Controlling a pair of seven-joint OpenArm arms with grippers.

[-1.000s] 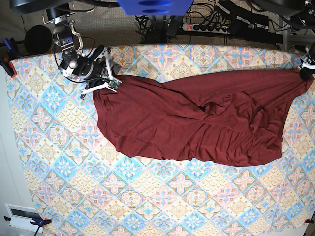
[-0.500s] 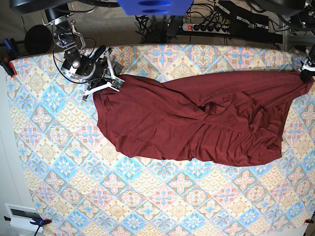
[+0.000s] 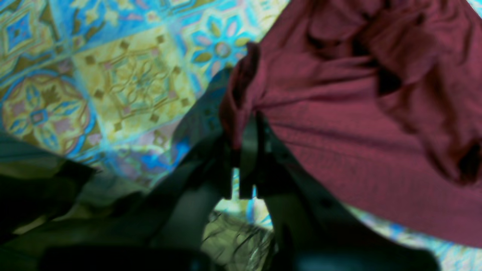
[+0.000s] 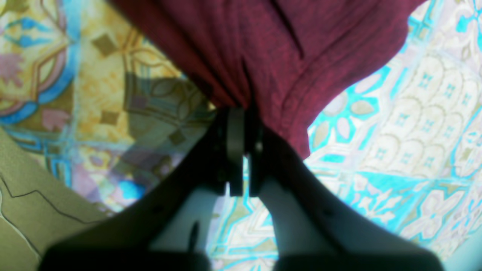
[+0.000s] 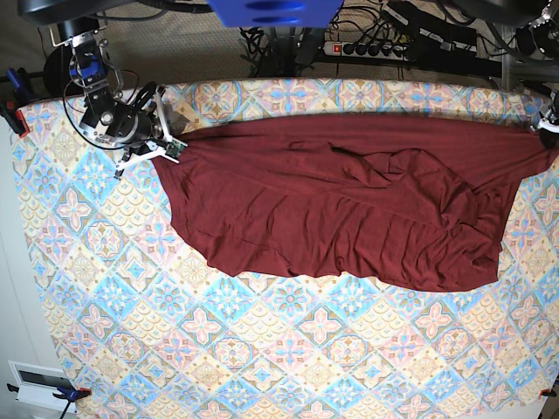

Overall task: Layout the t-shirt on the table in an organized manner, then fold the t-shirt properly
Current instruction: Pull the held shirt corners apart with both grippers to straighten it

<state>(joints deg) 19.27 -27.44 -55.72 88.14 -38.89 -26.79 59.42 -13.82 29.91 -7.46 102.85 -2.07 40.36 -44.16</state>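
The dark maroon t-shirt lies stretched across the far half of the patterned table, wrinkled in the middle. My right gripper is at the shirt's far left corner, shut on the cloth. In the right wrist view the fabric bunches into the closed right gripper. My left gripper holds the shirt's far right corner at the table edge. The left wrist view shows the shirt pinched in the shut left gripper.
A power strip and cables lie behind the table's far edge. Clamps grip the tablecloth at the left edge. A white box sits at the near left corner.
The right gripper closed on the shirt's left corner and pulled it left and toward the far edge. The shirt's top edge is now straighter and the central fold has flattened.
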